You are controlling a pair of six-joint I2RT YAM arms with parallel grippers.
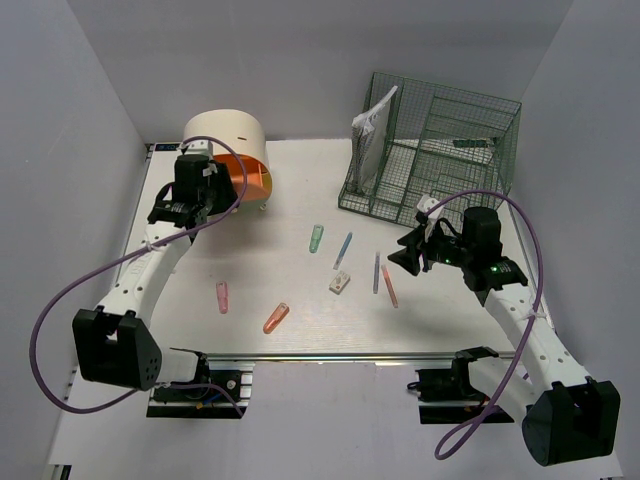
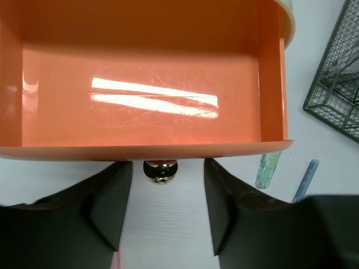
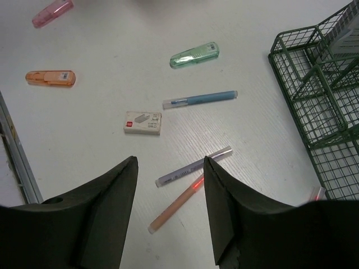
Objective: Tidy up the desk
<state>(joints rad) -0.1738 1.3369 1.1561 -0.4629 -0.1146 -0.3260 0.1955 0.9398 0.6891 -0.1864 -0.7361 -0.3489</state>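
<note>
The white desk (image 1: 280,225) holds scattered items: a green clip (image 1: 316,238), a blue pen (image 1: 343,248), a small white box (image 1: 341,284), a purple pen (image 1: 376,272), an orange pen (image 1: 388,286), a pink clip (image 1: 222,297) and an orange clip (image 1: 276,318). My left gripper (image 2: 168,168) is open at the front of the empty, open orange drawer (image 2: 140,101), its fingers either side of the brass knob (image 2: 161,171) without touching it. My right gripper (image 3: 170,162) is open and empty above the purple pen (image 3: 193,167) and orange pen (image 3: 174,206).
The cream round drawer box (image 1: 228,130) stands at the back left. The green wire rack (image 1: 440,150) stands at the back right with papers (image 1: 372,125) in its left slot. A metal rail (image 1: 330,355) runs along the desk's front edge.
</note>
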